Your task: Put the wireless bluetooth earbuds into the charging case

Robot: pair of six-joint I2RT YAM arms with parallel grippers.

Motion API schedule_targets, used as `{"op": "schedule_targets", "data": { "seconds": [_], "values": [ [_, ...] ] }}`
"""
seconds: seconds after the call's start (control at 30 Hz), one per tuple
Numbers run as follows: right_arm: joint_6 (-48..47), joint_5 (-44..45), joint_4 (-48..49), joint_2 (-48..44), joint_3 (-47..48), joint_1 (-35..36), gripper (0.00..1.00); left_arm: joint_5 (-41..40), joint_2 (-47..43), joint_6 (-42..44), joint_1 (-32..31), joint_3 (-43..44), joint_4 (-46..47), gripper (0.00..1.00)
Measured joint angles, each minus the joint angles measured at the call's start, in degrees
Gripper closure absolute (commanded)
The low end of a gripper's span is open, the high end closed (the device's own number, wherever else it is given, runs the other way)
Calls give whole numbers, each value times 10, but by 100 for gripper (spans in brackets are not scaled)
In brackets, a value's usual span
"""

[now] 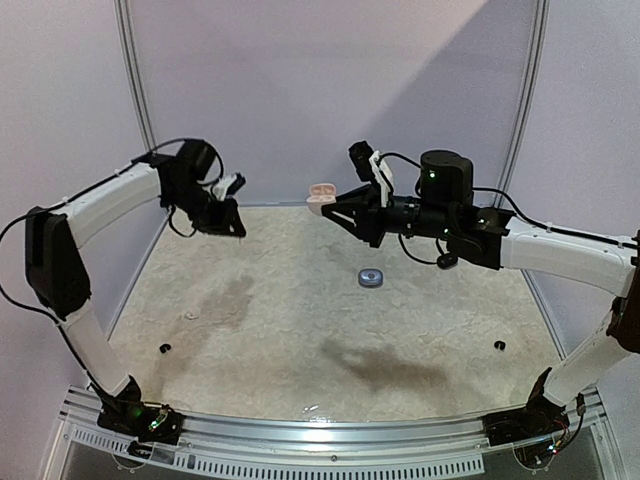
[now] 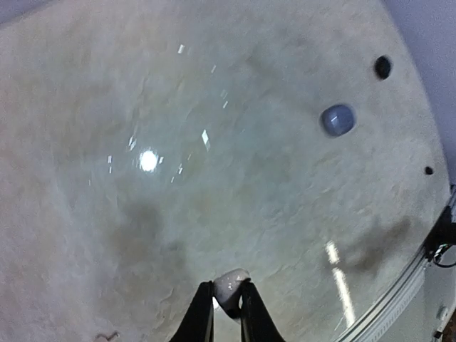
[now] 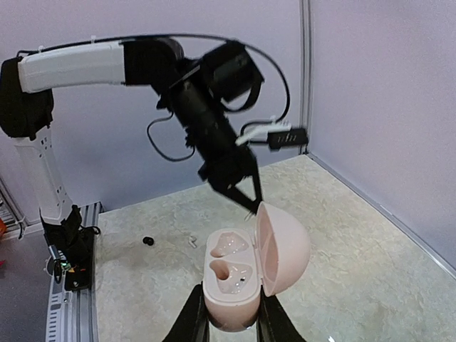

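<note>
A pale pink charging case (image 3: 231,285) hangs above the table, its lid (image 3: 285,246) swung open at the back and its two moulded sockets facing up. My right gripper (image 3: 229,313) is shut on its lower body. In the top view the case (image 1: 321,192) sits at the right gripper (image 1: 325,208), high near the back wall. My left gripper (image 2: 227,291) is shut on a small white earbud (image 2: 231,281), raised over the table. In the right wrist view the left gripper (image 3: 251,205) has its tips just behind the open lid; the earbud is hidden there.
A closed blue-grey case (image 1: 371,277) lies mid-table, also in the left wrist view as the blue-grey case (image 2: 338,120). A tiny pale piece (image 3: 191,241) lies on the left of the mat (image 1: 300,340). Small black objects lie on the mat. Walls enclose three sides.
</note>
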Motion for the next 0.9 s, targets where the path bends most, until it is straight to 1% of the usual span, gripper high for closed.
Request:
{"op": "schedule_targets", "data": {
  "seconds": [0.1, 0.2, 0.3, 0.37, 0.47, 0.63, 0.73, 0.87, 0.9],
  "values": [
    [-13, -31, 11, 0, 0, 0, 100, 43, -40, 26, 0, 86, 4, 91],
    [-29, -73, 23, 0, 2, -1, 100, 91, -94, 48, 0, 125, 23, 86],
    [-39, -113, 36, 0, 11, -2, 100, 140, -160, 58, -1, 115, 70, 79],
    [-42, -139, 43, 4, 28, -2, 100, 172, -212, 61, -7, 87, 117, 79],
    [-48, -174, 54, 21, 70, -2, 100, 208, -263, 67, -34, 67, 163, 81],
    [-55, -216, 70, 53, 127, -2, 100, 268, -280, 74, -89, 71, 215, 83],
    [-55, -225, 75, 66, 142, -2, 100, 278, -272, 77, -97, 72, 222, 83],
    [-51, -201, 68, 68, 140, -6, 100, 282, -269, 60, -67, 41, 239, 75],
    [-48, -192, 66, 67, 136, -7, 100, 282, -271, 66, -57, 29, 237, 70]
  ]
}}
